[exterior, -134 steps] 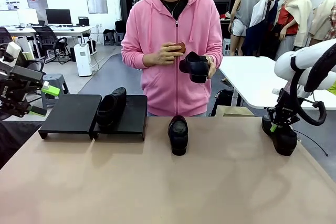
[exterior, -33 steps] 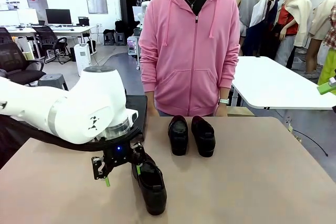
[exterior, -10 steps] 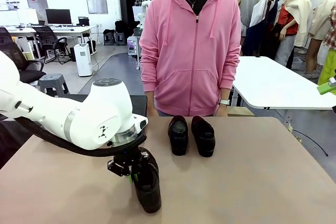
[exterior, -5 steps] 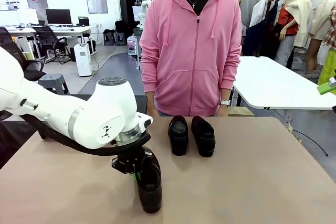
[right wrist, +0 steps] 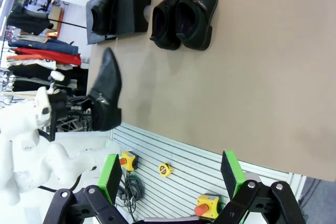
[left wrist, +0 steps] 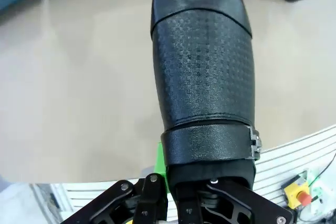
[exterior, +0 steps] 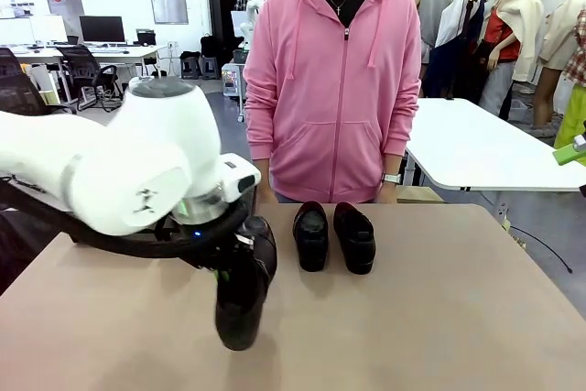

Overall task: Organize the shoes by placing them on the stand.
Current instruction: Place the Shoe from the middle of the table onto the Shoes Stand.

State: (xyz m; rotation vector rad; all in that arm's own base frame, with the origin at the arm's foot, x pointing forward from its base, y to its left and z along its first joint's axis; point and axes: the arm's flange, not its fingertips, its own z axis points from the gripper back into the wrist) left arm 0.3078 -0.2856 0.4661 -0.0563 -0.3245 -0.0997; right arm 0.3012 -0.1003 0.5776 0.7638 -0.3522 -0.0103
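Four black loafers can be counted in the right wrist view. A held loafer (right wrist: pixel 107 98) is at left centre, and a pair (right wrist: pixel 184 11) sits side by side on the table (right wrist: pixel 252 77) at top centre. A fourth loafer (right wrist: pixel 106 4) lies on the stand (right wrist: pixel 132 13) at upper left. From this angle I cannot tell whether the stand is one platform or two.

The front view lets three loafers be counted: the held one at lower centre-left, toe pointing away, and the pair in the middle, in front of a person (exterior: pixel 334 89) in a pink hoodie. There the left arm (exterior: pixel 128 167) hides the stand and whatever lies on it.

The left wrist view shows the held loafer's textured upper running up the frame. The left end effector (left wrist: pixel 207 198) is clamped on its heel end at the bottom edge. Two dark heels are cut off at the upper right corner.

The right end effector (right wrist: pixel 170 177) has its two green-padded fingers (right wrist: pixel 110 174) wide apart, with nothing between them.
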